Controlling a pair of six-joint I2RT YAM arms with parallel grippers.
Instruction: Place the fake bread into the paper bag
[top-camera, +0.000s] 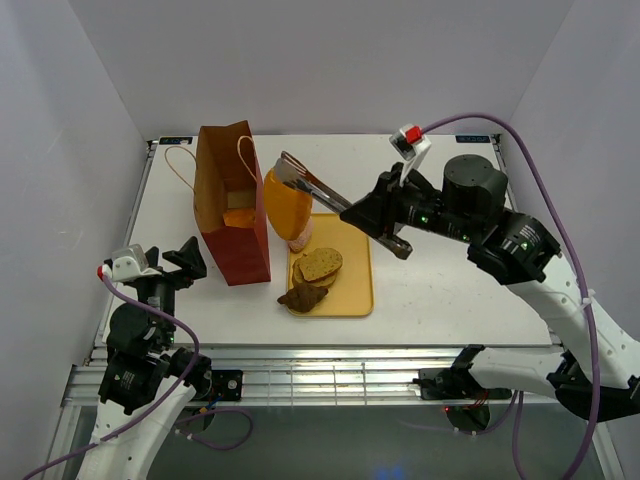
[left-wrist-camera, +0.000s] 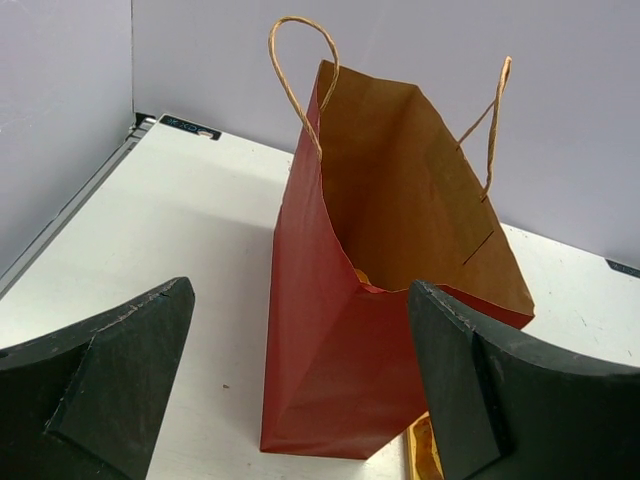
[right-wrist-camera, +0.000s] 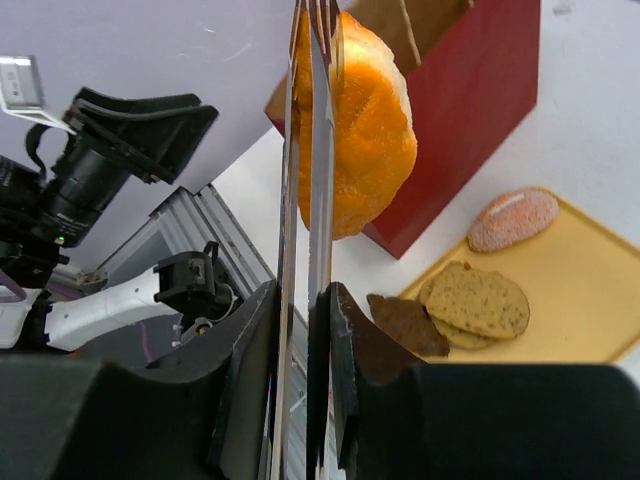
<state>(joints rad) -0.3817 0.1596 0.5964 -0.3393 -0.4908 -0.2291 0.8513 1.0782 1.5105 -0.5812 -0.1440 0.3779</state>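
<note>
Counted contents: one paper bag (top-camera: 236, 245), one yellow tray (top-camera: 356, 272), one pair of metal tongs (top-camera: 318, 187). Five bread pieces lie outside the bag: one orange loaf (top-camera: 285, 205), one pink oval roll (right-wrist-camera: 513, 218), two speckled slices (right-wrist-camera: 485, 298), one brown croissant (top-camera: 303, 296). One orange piece (top-camera: 238, 217) shows inside the bag.

left gripper (top-camera: 186, 262) wide open at 8 o'clock; right arm stretched toward 10 o'clock, right gripper (top-camera: 385, 226) clamped on tongs (top-camera: 318, 187)

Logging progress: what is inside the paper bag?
Inside the paper bag, one orange piece shows low down. Its shape and the rest of the floor are hidden by the bag's walls.
</note>
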